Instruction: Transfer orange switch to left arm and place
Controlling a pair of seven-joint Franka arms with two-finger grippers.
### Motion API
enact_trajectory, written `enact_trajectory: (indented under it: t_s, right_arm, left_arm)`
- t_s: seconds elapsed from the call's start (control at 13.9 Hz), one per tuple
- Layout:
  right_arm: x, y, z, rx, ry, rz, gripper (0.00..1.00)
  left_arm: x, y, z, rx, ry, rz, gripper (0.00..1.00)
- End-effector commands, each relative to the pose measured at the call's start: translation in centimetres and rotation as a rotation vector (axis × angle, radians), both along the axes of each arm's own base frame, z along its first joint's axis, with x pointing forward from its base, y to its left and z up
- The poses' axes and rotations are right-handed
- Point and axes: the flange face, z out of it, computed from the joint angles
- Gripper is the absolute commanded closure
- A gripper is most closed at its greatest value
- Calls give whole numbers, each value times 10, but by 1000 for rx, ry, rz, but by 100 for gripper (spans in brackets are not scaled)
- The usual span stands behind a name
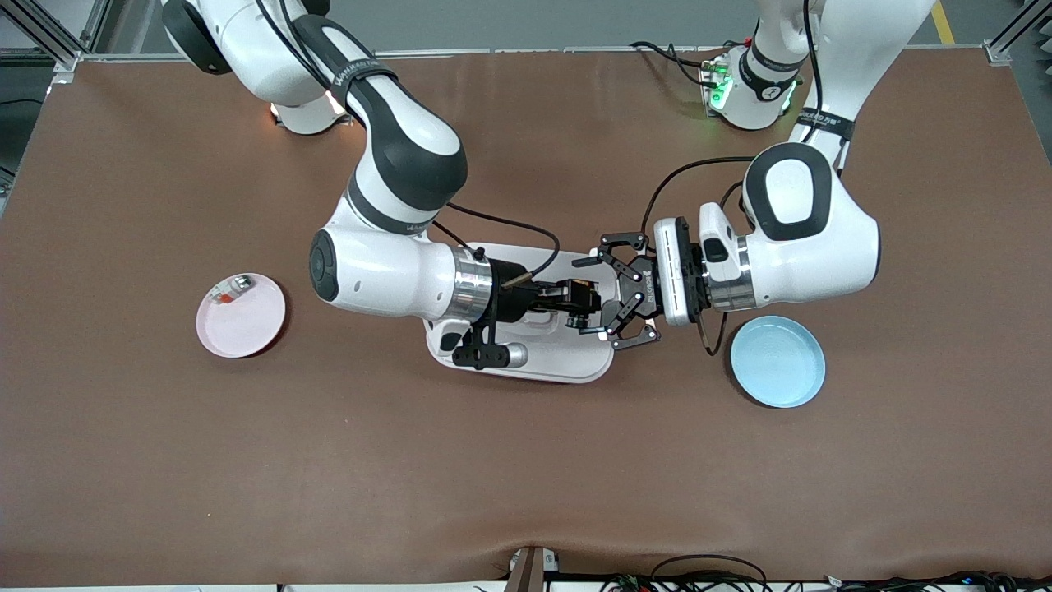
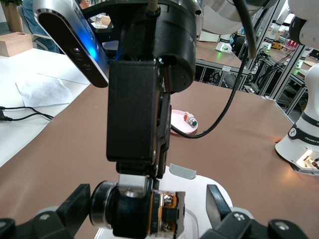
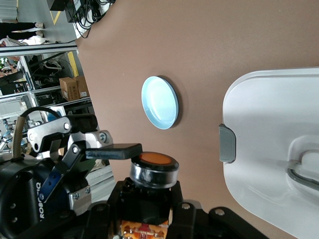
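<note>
Over box [image 1: 575,370], right end effector [image 1: 582,308] grips orange switch [image 3: 153,167] w/ left end effector [image 1: 618,289] wide around it.

A matte brown table mat [image 1: 526,460] spreads beneath both grippers, edged by aluminium frame rails [image 1: 49,37] and grey floor. Past the left gripper stand white worktables [image 2: 30,94] with a wooden block [image 2: 15,44]; cardboard boxes [image 3: 75,88] sit on metal shelving.

"ROBOTIQ" reads on the left gripper [image 3: 75,169]; "FRANKA" marks a robot base [image 2: 304,144]
</note>
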Motion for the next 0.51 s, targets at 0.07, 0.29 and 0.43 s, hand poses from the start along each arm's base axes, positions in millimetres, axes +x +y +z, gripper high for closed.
enact_trajectory:
  t_s: [0.07, 0.29, 0.43]
  right_arm:
    - [31, -22, -9, 31, -13, -92, 100]
    - [29, -20, -3, 56, 11, -98, 100]
    - [29, -22, 4, 65, 10, -90, 100]
  left_arm:
    - [-28, -15, 7, -44, 8, -113, 0]
    - [-30, -19, 3, -29, 4, -129, 0]
    - [-31, -23, 3, -31, 7, -132, 0]
